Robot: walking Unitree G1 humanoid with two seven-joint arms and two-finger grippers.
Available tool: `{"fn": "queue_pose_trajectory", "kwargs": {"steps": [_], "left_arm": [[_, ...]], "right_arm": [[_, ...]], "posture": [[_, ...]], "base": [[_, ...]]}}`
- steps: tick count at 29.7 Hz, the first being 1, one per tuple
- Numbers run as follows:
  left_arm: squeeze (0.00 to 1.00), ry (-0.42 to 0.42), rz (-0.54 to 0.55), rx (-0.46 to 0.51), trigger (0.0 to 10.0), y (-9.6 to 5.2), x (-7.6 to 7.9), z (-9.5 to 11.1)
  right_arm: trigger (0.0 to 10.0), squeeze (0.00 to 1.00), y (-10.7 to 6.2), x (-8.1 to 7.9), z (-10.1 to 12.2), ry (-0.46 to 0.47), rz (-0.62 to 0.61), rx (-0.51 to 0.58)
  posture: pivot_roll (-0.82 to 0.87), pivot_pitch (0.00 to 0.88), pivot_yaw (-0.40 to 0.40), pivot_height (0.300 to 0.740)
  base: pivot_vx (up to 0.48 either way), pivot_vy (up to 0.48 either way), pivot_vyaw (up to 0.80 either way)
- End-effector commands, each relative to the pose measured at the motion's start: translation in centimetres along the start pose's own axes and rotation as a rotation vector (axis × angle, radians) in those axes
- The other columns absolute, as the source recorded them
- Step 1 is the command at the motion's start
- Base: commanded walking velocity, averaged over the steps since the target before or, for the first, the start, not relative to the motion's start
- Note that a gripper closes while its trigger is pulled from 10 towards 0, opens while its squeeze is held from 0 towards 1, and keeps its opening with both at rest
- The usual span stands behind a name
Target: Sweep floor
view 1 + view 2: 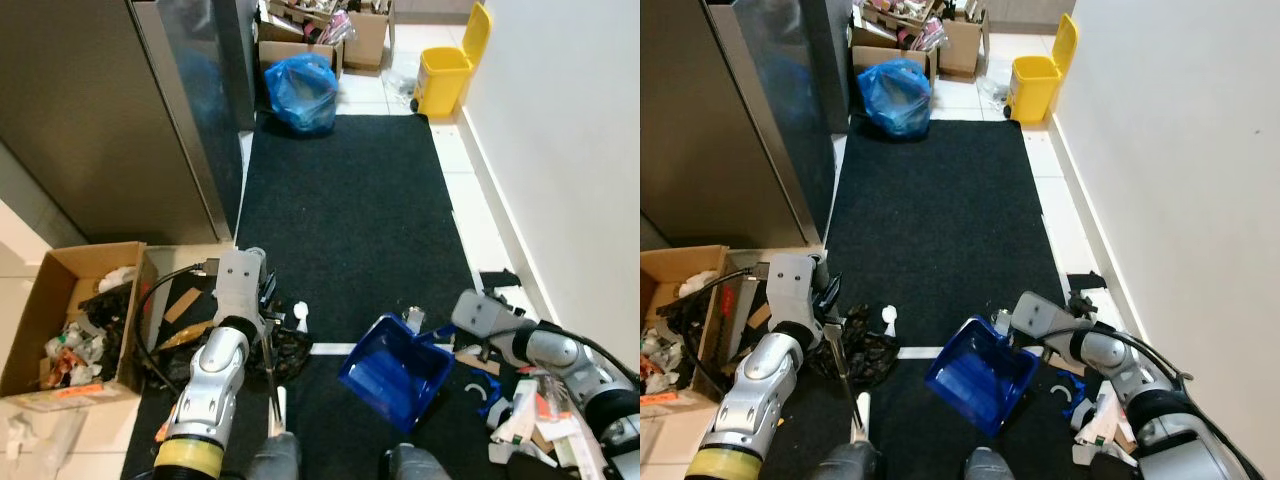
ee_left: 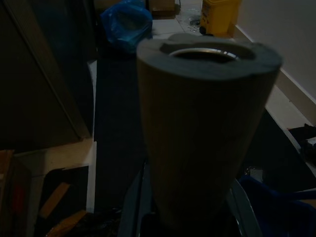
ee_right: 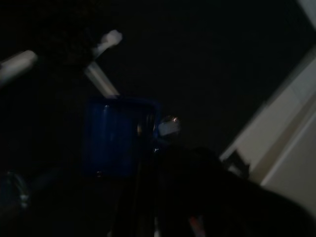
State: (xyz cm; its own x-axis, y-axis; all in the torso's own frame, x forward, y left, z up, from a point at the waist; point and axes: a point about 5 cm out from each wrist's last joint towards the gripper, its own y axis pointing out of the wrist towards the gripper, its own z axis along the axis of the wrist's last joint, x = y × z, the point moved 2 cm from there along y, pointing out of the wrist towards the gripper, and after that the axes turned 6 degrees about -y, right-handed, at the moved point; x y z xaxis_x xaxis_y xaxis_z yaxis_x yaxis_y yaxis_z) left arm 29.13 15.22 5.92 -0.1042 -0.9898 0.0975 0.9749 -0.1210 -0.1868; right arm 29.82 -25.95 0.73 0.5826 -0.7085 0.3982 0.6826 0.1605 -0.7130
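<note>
We face a dark mat [image 1: 350,200] running along a white wall. From the head, our left gripper [image 1: 262,322] pinches a broom [image 1: 272,370]; litter [image 1: 525,405] lies by the mat's right edge, so sweeping remains. Right wrist: dustpan [image 3: 116,136] held, finger state unclear.

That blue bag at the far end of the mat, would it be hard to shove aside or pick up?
The blue bag looks like thin, crinkled plastic, so it would probably be floppy and deform when gripped rather than hold its shape. It bulges and sits slumped on the black mat, so it seems stuffed; pushed, it would likely drag or sag rather than roll. Its weight can't be judged.
</note>
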Motion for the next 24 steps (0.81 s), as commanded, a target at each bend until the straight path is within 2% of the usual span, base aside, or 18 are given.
{"fn": "queue_pose_trajectory", "kwargs": {"steps": [1, 3, 4, 5, 8, 10, 14, 17, 18, 21, 24], "left_arm": [[0.0, -0.019, 0.007, -0.024, 10.0, -0.3, 0.0, -0.7], [0.0, -0.014, 0.007, -0.021, 10.0, -0.3, -0.1, -0.6], [0.0, -0.006, 0.005, -0.017, 10.0, -0.2, -0.1, -0.4], [0.0, -0.006, 0.005, -0.017, 10.0, -0.2, -0.1, -0.4], [0.0, 0.014, 0.0, 0.003, 10.0, 0.2, -0.1, 0.6], [0.0, 0.026, -0.001, 0.026, 10.0, 0.6, -0.3, 1.7], [0.0, 0.043, 0.003, 0.055, 10.0, 1.0, -0.6, 3.3], [0.0, 0.054, -0.007, 0.115, 10.0, 1.6, -1.1, 6.3], [0.0, 0.054, -0.007, 0.115, 10.0, 1.6, -1.1, 6.3], [0.0, 0.089, -0.019, 0.144, 10.0, 1.9, -1.4, 8.1], [0.0, 0.116, -0.031, 0.124, 10.0, 1.8, -1.5, 8.2]], "right_arm": [[10.0, 0.0, -0.2, 1.1, -0.3, 0.093, -0.09, -0.002], [10.0, 0.0, 0.0, 2.0, 2.0, 0.336, -0.16, 0.124], [10.0, 0.0, 0.0, 2.6, 3.0, 0.426, -0.185, 0.176], [10.0, 0.0, 0.0, 2.6, 3.0, 0.426, -0.185, 0.176], [10.0, 0.0, -0.2, 4.4, 5.0, 0.593, -0.263, 0.263], [10.0, 0.0, -0.5, 5.2, 5.4, 0.653, -0.306, 0.272], [10.0, 0.0, -0.4, 5.3, 5.0, 0.727, -0.34, 0.25], [10.0, 0.0, -0.2, 4.9, 4.2, 0.862, -0.378, 0.232], [10.0, 0.0, -0.2, 4.9, 4.2, 0.862, -0.378, 0.232], [10.0, 0.0, -0.2, 4.5, 3.9, 0.885, -0.418, 0.23], [10.0, 0.0, 0.0, 3.7, 3.4, 0.869, -0.452, 0.21]], "posture": [[0.1, 0.039, -0.054, 0.74], [0.1, 0.035, -0.044, 0.74], [0.1, 0.035, -0.039, 0.74], [0.1, 0.035, -0.039, 0.74], [0.1, 0.043, -0.028, 0.74], [0.1, 0.047, -0.024, 0.74], [0.11, 0.05, -0.022, 0.74], [0.11, 0.054, -0.019, 0.74], [0.11, 0.054, -0.019, 0.74], [0.11, 0.059, -0.015, 0.74], [0.11, 0.063, -0.013, 0.74]], "base": [[0.0, 0.0, 0.0], [0.0, 0.0, 0.0], [0.0, 0.0, 0.0], [0.0, 0.0, 0.0], [0.0, 0.0, 0.0], [0.0, 0.0, 0.0], [0.0, 0.0, 0.0], [0.0, 0.0, 0.0], [0.0, 0.0, 0.0], [0.0, 0.0, 0.0], [0.0, 0.0, 0.0]]}}
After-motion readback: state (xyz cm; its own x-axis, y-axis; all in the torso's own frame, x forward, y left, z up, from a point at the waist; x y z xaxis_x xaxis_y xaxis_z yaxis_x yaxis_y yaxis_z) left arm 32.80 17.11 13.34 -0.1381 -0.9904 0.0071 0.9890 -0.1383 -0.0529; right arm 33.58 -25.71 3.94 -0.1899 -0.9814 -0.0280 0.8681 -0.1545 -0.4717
